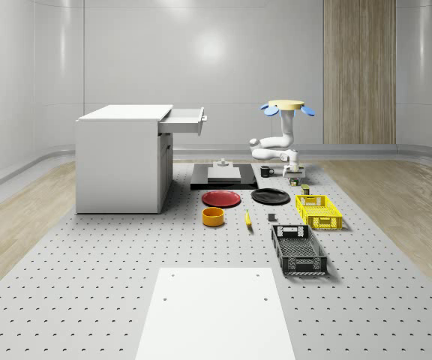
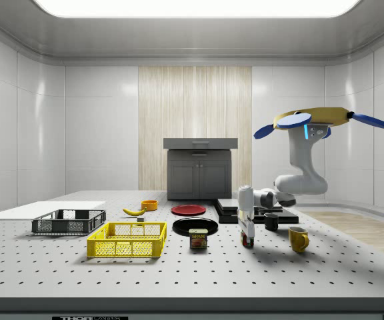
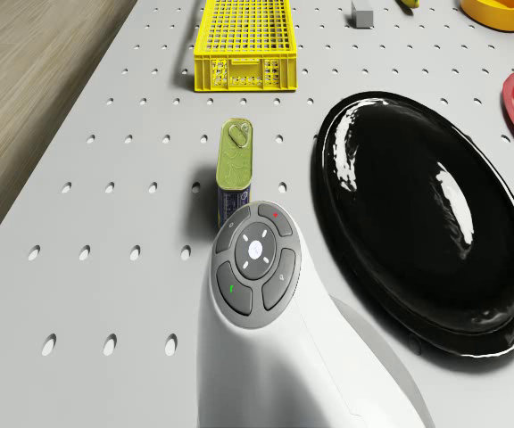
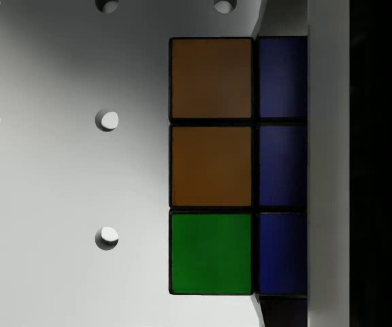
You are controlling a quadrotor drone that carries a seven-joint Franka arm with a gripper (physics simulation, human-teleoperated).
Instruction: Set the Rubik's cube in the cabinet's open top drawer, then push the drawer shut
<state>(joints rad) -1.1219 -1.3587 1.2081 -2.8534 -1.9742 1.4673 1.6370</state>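
I have the drone (image 2: pixel 322 119) hovering above the perforated table (image 1: pixel 111 270), off the far end of the row of trays. The arm bends down from it, and the gripper (image 2: pixel 247 241) hangs right at the tabletop. Through the wrist camera I see the Rubik's cube (image 4: pixel 213 167) directly under the gripper, resting on the table, showing two orange tiles, a green one and a blue side. I cannot tell whether the fingers are open or closed. The meat can (image 3: pixel 234 172) stands just beside the gripper, the black plate (image 3: pixel 426 214) near it. The cabinet (image 1: pixel 122 157), its top drawer (image 1: pixel 184 120) pulled out, sits well apart.
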